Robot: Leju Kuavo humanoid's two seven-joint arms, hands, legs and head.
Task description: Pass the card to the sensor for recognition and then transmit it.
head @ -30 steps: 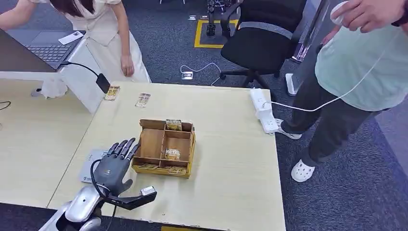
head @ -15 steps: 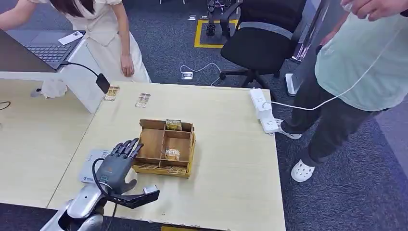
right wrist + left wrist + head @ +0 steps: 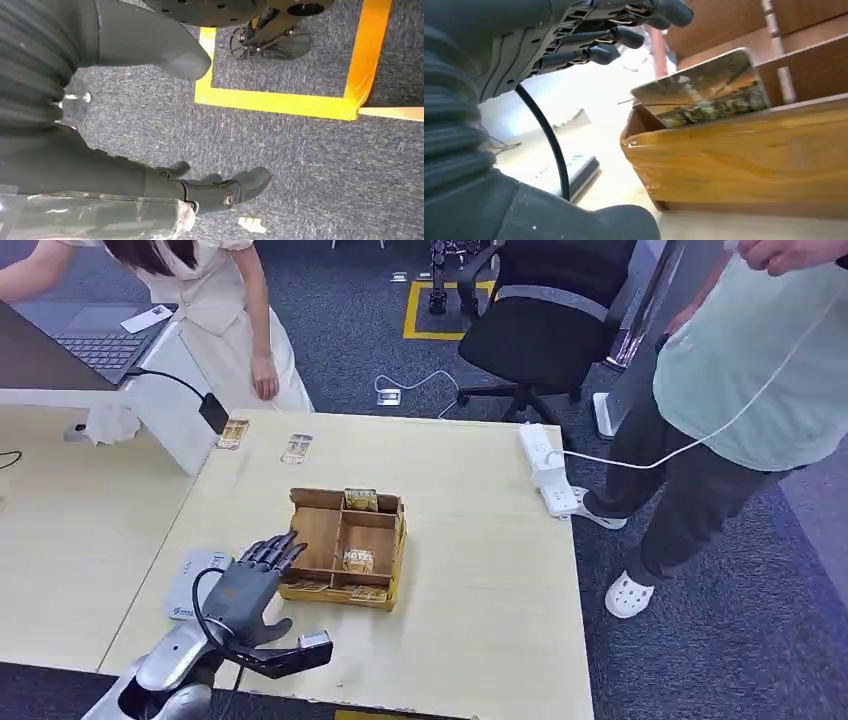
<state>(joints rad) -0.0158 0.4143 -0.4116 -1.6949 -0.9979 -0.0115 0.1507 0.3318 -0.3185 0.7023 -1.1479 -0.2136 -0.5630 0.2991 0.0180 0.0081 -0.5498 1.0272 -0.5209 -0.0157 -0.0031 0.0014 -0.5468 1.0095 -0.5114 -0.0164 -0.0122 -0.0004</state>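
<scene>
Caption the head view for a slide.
Robot's open left hand reaches toward cards in compartmented wooden tray, beside flat grey sensor pad.

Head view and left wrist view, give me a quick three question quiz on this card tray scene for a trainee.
1. True or false: the left hand already holds a card.
2. The wooden tray has cards in: A) no compartment B) several compartments C) one compartment.
3. What flat grey device lies on the table beside the left hand?

Key: 1 false, open fingers hover at the tray's near corner. 2 B. 3 the sensor.
</scene>
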